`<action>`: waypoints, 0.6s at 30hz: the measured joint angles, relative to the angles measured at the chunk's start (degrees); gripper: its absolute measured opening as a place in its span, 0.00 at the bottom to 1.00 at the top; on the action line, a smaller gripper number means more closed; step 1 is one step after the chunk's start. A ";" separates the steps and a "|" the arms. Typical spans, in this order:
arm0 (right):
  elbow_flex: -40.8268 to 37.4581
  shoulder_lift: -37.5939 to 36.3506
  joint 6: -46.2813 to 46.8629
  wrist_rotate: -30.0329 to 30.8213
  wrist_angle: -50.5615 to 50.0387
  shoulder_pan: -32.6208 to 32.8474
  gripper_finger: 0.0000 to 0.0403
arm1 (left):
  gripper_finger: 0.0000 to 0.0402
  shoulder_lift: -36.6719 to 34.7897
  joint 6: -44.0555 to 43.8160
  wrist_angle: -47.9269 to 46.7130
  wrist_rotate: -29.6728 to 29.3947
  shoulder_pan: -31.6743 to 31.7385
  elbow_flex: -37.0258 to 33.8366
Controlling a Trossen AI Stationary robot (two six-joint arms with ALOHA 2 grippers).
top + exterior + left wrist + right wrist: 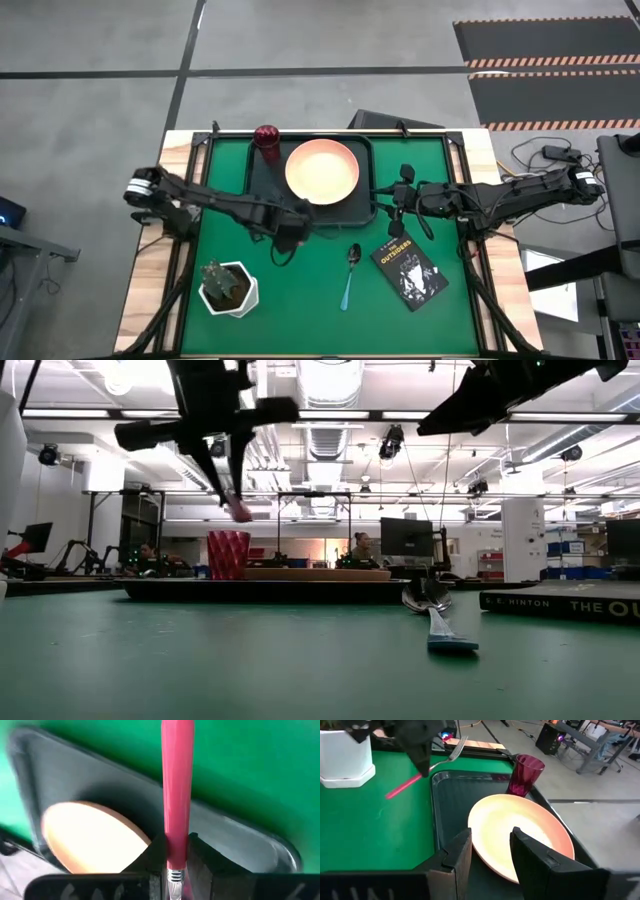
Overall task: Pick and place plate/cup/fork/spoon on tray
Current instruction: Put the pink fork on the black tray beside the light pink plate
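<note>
The black tray (262,180) stands at the table's far middle. The peach plate (321,171) lies in it, and the dark red cup (265,137) stands at its far left corner. My left gripper (291,226) hovers over the tray's near edge, shut on the pink-handled fork (406,786). The fork is lifted clear. My right gripper (490,852) is open and empty by the tray's right rim, facing the plate (520,830). The blue-handled spoon (349,276) lies flat on the green mat, nearer than the tray. My left gripper pinches the fork's pink handle between its two fingers at the end next to the metal neck (175,861). The fingers come from above and lie across the fork. The fork hangs tilted and clear, its handle (177,780) slanting down ahead of the fingers and its tines (458,744) pointing up.
A black book with a yellow title lies right of the spoon. A white pot with a green plant (229,288) stands at the near left. Green mat shows between pot, spoon and tray. People sit at desks beyond the table in the low view (362,548).
</note>
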 joint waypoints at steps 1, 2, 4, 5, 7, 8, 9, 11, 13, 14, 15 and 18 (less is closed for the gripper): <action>0.00 0.00 0.49 0.01 -0.19 0.00 0.31 | 0.07 -0.09 0.26 -1.38 0.40 1.30 -0.05; 0.00 0.00 0.85 0.01 -0.31 0.00 0.31 | 0.07 -0.23 0.82 -2.78 1.22 2.82 -0.18; 0.00 0.00 1.14 0.01 -0.30 0.00 0.31 | 0.09 -0.46 4.07 -4.40 2.11 5.64 -0.89; 0.00 0.00 1.24 0.01 -0.30 0.00 0.31 | 0.10 -0.57 6.30 -4.39 2.73 7.05 -1.40; 0.00 0.00 1.39 0.01 -0.30 0.00 0.31 | 0.11 -0.60 10.50 -4.45 3.50 9.22 -2.58; 0.00 0.00 1.50 0.01 -0.30 0.00 0.31 | 0.11 -0.60 12.65 -4.63 3.80 10.31 -3.33; 0.00 0.00 1.51 0.01 -0.30 0.00 0.31 | 0.11 -0.58 14.92 -4.76 3.80 11.23 -4.12; 0.00 0.00 1.73 0.01 -0.30 0.00 0.31 | 0.11 -0.60 19.75 -4.78 3.23 12.99 -5.56; 0.00 0.00 2.32 0.01 -0.28 0.00 0.31 | 0.11 -0.60 22.36 -4.79 2.49 14.53 -6.53; 0.00 0.00 2.34 0.01 -0.28 0.00 0.31 | 0.11 -0.60 23.34 -4.76 2.38 15.24 -6.75; 0.00 0.00 2.32 0.01 -0.28 0.00 0.31 | 0.11 -0.60 24.22 -4.50 2.34 15.86 -6.96; 0.00 0.00 2.30 0.03 -0.24 0.00 0.31 | 0.12 -0.62 27.94 -3.69 2.69 17.95 -7.89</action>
